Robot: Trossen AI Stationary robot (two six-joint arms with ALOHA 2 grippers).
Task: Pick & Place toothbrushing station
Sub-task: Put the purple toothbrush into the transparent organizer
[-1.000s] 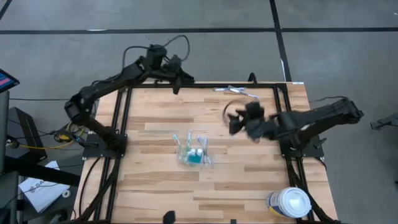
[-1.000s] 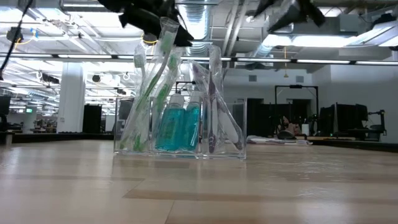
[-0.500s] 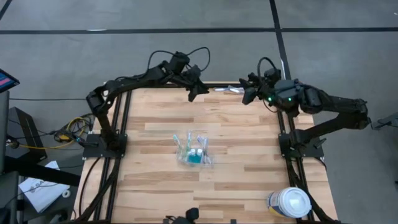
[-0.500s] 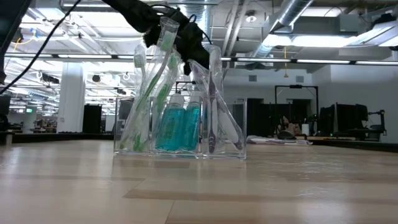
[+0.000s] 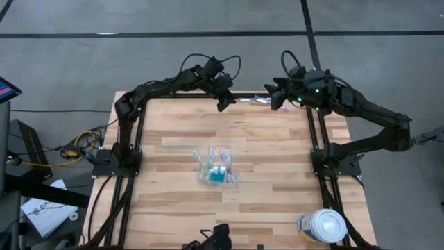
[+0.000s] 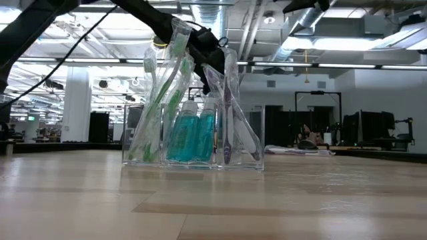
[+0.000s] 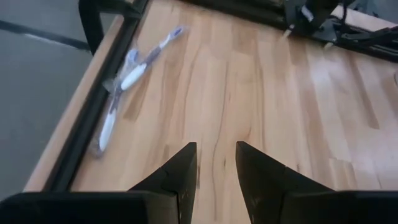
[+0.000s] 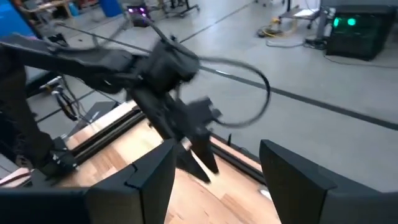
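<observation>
The toothbrushing station (image 5: 215, 167) is a clear plastic holder with several toothbrushes and teal bottles. It stands on its base at the middle of the wooden table, and the low view (image 6: 193, 127) shows it upright. My left gripper (image 5: 223, 105) hovers at the table's far edge, narrowly open and empty; its fingers show in the left wrist view (image 7: 216, 167). My right gripper (image 5: 272, 103) is at the far edge too, right of the left one, part open and empty. Both are far from the station.
Two wrapped toothbrushes lie flat by the far frame rail between the two grippers and also show in the left wrist view (image 7: 132, 76). A white-lidded round tub (image 5: 324, 226) stands at the near right corner. Black frame rails (image 5: 133, 139) border the table.
My right gripper has swung from above the table's middle right to the far edge and turned toward the left arm. My left gripper has gone along the far edge toward the table's right. The station has stayed where it was.
</observation>
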